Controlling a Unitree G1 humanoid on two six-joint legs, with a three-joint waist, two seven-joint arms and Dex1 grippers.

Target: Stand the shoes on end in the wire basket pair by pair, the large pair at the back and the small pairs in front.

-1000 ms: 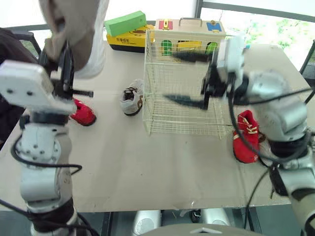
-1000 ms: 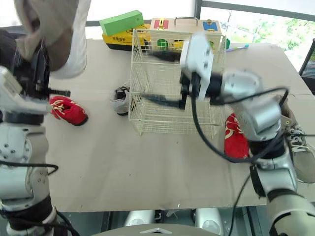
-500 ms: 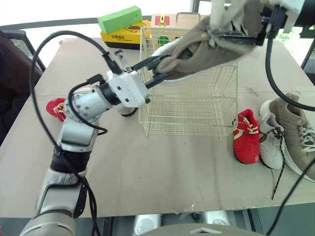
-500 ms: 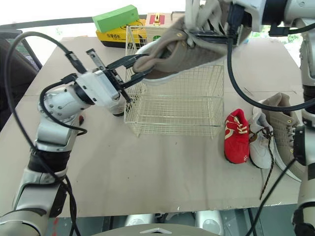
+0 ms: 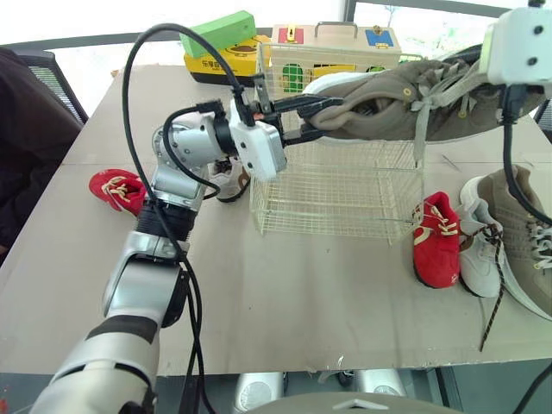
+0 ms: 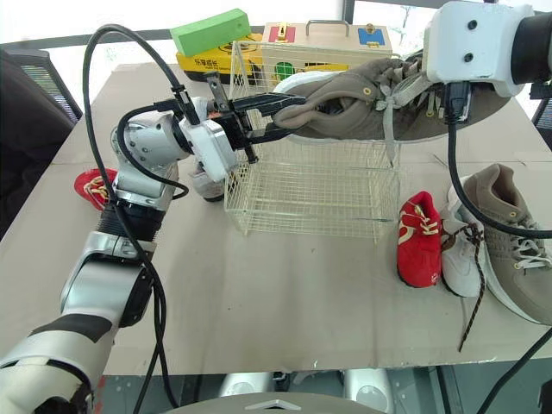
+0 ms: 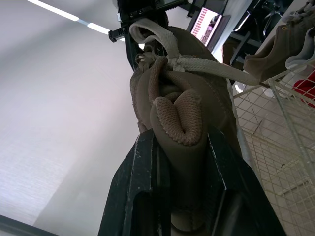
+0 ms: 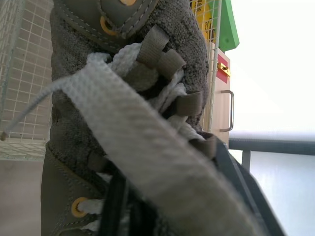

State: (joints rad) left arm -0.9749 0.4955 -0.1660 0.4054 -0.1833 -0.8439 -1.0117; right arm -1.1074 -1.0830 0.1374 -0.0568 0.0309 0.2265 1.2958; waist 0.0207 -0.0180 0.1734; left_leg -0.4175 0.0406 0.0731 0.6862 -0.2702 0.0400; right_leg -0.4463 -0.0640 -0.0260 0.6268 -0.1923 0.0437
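A: left gripper (image 5: 321, 116) status?

B: fingers (image 7: 140, 191) clamped on the heel collar of the large shoe (image 5: 405, 99), one each side, padded heel squeezed between them, gap only as wide as the collar

A: right gripper (image 8: 170, 172)?

B: black fingers (image 8: 241, 196) sit tight against the lace and tongue area, laces bunched across them. It grips the shoe across the middle of the lacing

A: shoe pose?

B: roughly level, upright, heel to the robot's left, toe to the right, pale sole turned down. It hangs across the open top of the wire basket (image 5: 332, 185), one lace dangling over the mesh. Can't tell if it touches the rim

A: other shoes?

B: matching large shoe (image 5: 522, 233) lies flat on the table (image 5: 259, 293), right of the basket. Just beside it a small white shoe (image 5: 476, 254), then a small red shoe (image 5: 435, 241) near the basket's right wall, those two touching. Small grey shoe (image 5: 231, 181) against the basket's left side, partly hidden by the left arm. Second red shoe (image 5: 116, 190) well apart, far left

A: behind the basket?

B: toy case (image 5: 336, 43) with a handle, plus a green box (image 5: 218, 33) resting on a yellow box (image 5: 207, 65), all at the back edge
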